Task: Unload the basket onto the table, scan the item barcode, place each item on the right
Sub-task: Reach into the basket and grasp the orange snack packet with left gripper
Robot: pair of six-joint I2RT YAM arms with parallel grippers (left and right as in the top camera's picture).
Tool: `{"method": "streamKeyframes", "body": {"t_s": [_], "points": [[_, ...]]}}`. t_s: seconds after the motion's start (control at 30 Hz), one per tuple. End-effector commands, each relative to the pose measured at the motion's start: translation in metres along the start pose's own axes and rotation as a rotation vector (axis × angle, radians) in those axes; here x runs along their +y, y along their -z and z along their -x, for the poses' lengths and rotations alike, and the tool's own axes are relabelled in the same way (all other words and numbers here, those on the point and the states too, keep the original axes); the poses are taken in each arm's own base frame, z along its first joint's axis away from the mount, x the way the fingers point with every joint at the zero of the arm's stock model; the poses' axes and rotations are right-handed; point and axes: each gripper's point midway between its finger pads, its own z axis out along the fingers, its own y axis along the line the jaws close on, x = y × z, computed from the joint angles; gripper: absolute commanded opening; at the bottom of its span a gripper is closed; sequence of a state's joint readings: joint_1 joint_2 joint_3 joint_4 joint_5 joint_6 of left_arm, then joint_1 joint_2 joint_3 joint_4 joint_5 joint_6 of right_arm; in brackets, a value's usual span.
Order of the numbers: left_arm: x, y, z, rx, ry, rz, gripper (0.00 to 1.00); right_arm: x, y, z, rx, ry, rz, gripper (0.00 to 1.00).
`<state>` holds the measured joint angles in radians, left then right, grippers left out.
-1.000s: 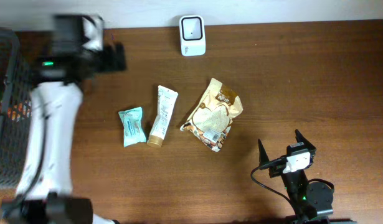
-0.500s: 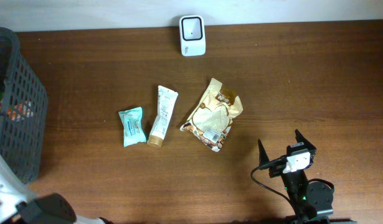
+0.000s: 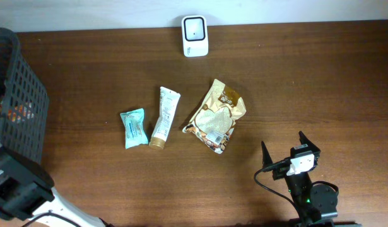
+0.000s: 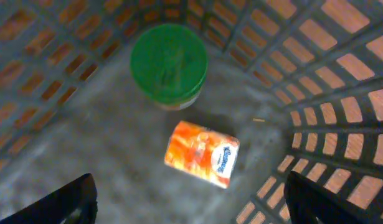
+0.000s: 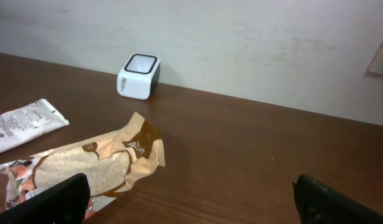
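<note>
The left claw (image 4: 191, 202) hangs spread wide and empty inside the dark plastic lattice basket (image 4: 85, 143). Below it a glossy orange crinkled packet (image 4: 202, 154) lies flat just beside a round green-lidded jar (image 4: 169, 62). The packet, probably the item to scan, looks slick and soft. A pinch could slide off it, or a finger could snag the mesh wall. The right claw (image 3: 285, 151) rests open and empty at the near right of the wooden tabletop (image 3: 320, 82), well apart from the white boxy scanner (image 3: 195, 36) at the far edge.
</note>
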<state>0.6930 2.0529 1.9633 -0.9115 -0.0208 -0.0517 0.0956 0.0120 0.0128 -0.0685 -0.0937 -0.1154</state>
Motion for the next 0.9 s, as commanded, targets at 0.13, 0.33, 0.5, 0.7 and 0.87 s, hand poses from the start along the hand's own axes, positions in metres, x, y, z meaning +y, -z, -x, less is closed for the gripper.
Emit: {"method": "streamKeyframes", "body": {"t_s": [0.13, 0.33, 0.5, 0.7, 0.87], "points": [[-0.013, -0.048, -0.008, 0.023, -0.152, -0.187, 0.93, 0.001, 0.0, -0.003, 0.006, 0.0, 0.0, 0.98], [-0.012, -0.079, -0.028, 0.094, -0.157, -0.192, 0.84, 0.001, 0.0, -0.003, 0.006, 0.0, 0.0, 0.98], [-0.012, -0.106, -0.046, 0.149, -0.151, -0.196, 0.79, 0.001, 0.0, -0.003, 0.006, 0.0, 0.0, 0.98], [-0.01, -0.124, -0.064, 0.207, -0.145, -0.189, 0.67, 0.001, 0.0, -0.003, 0.006, 0.0, 0.0, 0.98], [-0.006, -0.129, -0.07, 0.23, -0.146, -0.169, 0.68, 0.001, 0.0, -0.003, 0.006, 0.0, 0.001, 0.98]]}}
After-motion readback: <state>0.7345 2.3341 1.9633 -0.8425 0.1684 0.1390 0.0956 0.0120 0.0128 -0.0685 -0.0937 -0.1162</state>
